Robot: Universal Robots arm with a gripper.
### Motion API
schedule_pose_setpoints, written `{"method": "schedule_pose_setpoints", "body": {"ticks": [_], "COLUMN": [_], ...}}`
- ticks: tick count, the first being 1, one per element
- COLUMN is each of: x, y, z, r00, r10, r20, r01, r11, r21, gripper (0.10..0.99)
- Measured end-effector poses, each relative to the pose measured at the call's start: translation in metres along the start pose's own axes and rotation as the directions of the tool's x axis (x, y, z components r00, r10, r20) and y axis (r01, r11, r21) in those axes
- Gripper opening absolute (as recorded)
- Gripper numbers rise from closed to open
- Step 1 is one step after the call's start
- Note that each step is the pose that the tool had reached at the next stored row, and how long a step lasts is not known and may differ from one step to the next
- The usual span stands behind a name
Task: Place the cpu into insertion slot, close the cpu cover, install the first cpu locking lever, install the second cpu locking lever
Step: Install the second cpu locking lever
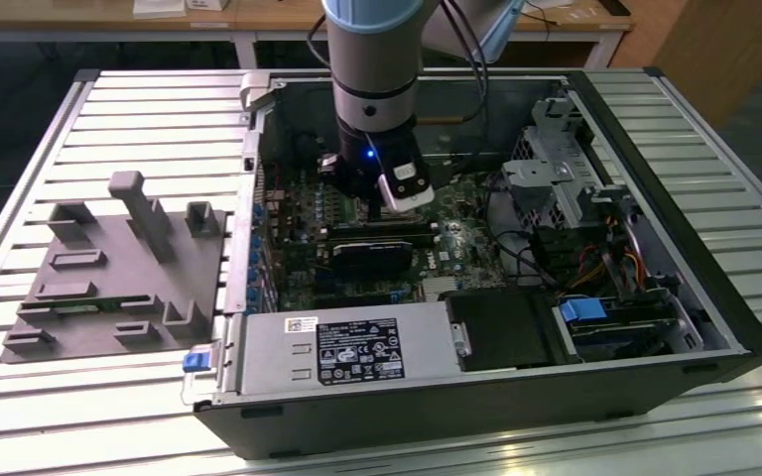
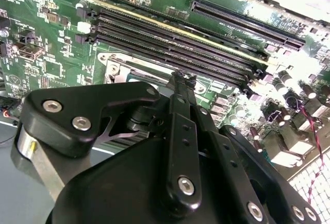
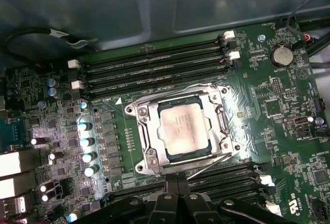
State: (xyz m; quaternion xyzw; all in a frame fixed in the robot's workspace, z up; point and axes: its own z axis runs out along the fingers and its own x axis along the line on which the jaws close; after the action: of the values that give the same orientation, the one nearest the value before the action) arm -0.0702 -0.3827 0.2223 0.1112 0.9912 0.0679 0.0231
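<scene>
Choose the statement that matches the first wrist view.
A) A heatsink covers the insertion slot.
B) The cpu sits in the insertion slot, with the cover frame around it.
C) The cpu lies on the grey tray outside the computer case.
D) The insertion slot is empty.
B: in the first wrist view the cpu sits in the insertion slot, and the cpu cover frames its silver top.

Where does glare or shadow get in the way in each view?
Exterior view: bright reflections on the slatted table; the inside of the case is dim. First wrist view: glare whitens the cpu cover beside the cpu. Second wrist view: the far board edge is washed out; the dark claw blocks the insertion slot.
</scene>
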Motion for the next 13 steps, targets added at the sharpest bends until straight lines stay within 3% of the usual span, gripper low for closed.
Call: {"method": "schedule_pose_setpoints", "body": {"ticks": [13], "x": [0.0087], "y": [-0.003], "z": [0.0035], "r00": [0.9995], "r10": [-0.004], "r20": [0.0303], "r01": [0.004], "r11": [1.0], "r21": [-0.007], "gripper": [0.102]}}
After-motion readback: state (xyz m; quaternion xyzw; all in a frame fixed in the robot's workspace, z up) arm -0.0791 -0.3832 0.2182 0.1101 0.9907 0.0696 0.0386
